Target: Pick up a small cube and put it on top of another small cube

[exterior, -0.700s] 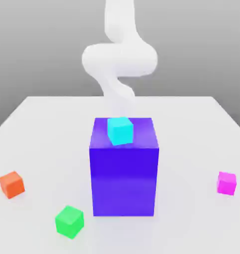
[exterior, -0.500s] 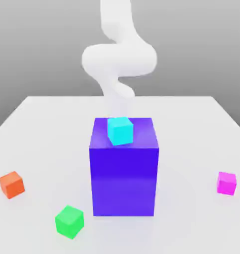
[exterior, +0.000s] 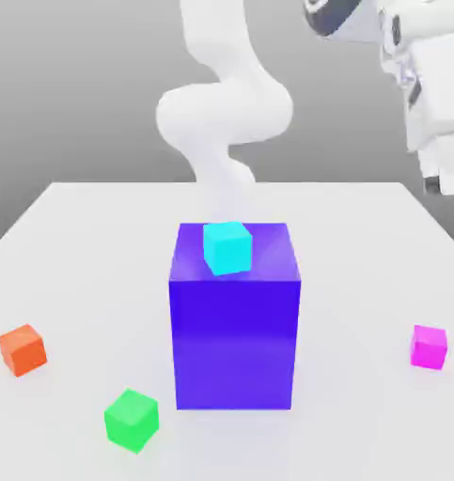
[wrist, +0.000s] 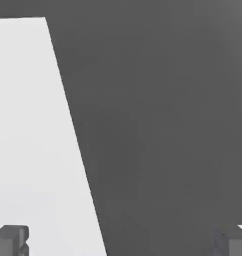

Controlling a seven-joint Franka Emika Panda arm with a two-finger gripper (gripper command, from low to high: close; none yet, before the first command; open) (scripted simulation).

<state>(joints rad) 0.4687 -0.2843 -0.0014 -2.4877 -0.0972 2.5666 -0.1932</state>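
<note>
In the exterior view, I have the gripper (exterior: 443, 185) high up at the exterior view's right, and the magenta cube (exterior: 429, 348) sits on the bench (exterior: 362, 235), towards the edge on that same side. If I misjudge the drop from this height, a fingertip could land on the cube or knock it outwards. The big blue block (exterior: 234, 343) stands between it and both the orange cube (exterior: 23, 349) and the green cube (exterior: 132, 420); should I carry it across too low, I could clip the block and topple the cyan cube (exterior: 227, 248) on top.

In the hand view, the jaws stand wide apart with nothing between them. The bench's edge slants past, dark ground beyond — so I'd reckon a straight descent now risks missing the cube, perhaps the bench too.
</note>
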